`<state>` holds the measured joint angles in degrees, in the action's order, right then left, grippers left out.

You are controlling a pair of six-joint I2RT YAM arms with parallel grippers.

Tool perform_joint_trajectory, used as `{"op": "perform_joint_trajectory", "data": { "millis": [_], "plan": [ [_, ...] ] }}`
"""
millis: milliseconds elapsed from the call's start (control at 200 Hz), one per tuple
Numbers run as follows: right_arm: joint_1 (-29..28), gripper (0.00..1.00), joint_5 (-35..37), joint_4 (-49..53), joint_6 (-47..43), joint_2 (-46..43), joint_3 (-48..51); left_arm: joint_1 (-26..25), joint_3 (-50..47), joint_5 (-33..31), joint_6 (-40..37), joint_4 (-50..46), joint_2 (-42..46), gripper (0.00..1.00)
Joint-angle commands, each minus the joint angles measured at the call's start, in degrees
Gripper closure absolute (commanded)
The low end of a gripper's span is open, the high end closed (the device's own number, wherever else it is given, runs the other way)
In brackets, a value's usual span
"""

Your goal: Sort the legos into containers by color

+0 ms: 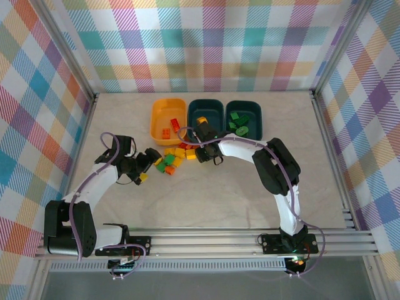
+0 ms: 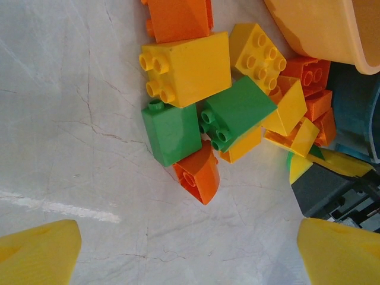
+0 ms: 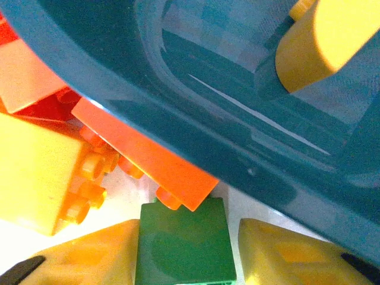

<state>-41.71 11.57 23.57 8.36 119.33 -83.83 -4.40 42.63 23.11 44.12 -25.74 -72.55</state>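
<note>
— Beside the middle teal tub point(image 1: 211, 107), our right gripper point(image 3: 189, 233) straddles a green brick point(image 3: 184, 258); gripped or not, we cannot tell.
— The orange brick point(image 3: 148, 157) touching it may lift too. Left gripper point(image 2: 190, 249) hangs spread.

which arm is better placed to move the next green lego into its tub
Right, probably. The right gripper has a green brick between its fingers, and the teal tub holding greens is nearer that arm. The left gripper is open over bare table, short of the pile.
</note>
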Motion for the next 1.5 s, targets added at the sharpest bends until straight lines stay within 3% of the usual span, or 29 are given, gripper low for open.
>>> {"op": "perform_joint_trajectory", "data": {
  "millis": [0, 255, 390, 570, 700, 930, 1055, 1165, 1365, 1500],
  "plan": [
    [0.06, 0.60, 0.47, 0.19, -0.08, -0.92, 0.65, 0.54, -0.58, 0.72, -0.13, -0.86, 1.05, 0.06],
    [-0.03, 0.67, -1.07, -0.46, 2.84, -15.30, 8.41, 0.48, -0.09, 0.86, -0.26, -1.07, 1.58, 0.06],
    [2.22, 0.68, -0.46, 1.44, 2.19, -20.76, 6.40, -0.46, 0.07, 0.90, -0.04, -0.64, 2.18, 0.06],
    [14.98, 0.70, -6.94, 3.59, 5.45, -14.56, 0.07, -5.98, -0.36, 0.29, 1.76, 1.34, 1.38, 0.07],
    [22.18, 0.70, -7.62, 7.77, 6.86, -7.00, -7.56, -10.02, 0.72, -0.51, -0.36, -0.89, -0.20, 0.07],
    [26.41, 0.67, -5.08, 13.67, 5.37, 1.45, -17.63, -11.72, 3.45, -1.56, -3.22, -4.14, -0.69, 0.07],
    [26.61, 0.54, -5.02, 14.34, 5.48, 1.33, -18.23, -12.33, 4.24, -2.10, -3.19, -4.15, -2.24, 0.07],
    [26.60, 0.40, -5.25, 12.19, 6.18, -3.56, -14.59, -13.23, 4.82, -2.51, -2.76, -4.03, -4.29, 0.07],
    [24.84, 0.34, -6.89, 4.72, 8.37, -17.71, 0.59, -14.70, 4.72, -6.31, 2.32, -1.53, -5.92, 0.09],
    [21.94, 0.33, -6.45, -0.35, 10.26, -26.31, 12.91, -15.97, 8.24, -11.76, -0.65, -3.99, -7.89, 0.12]
  ]
}}
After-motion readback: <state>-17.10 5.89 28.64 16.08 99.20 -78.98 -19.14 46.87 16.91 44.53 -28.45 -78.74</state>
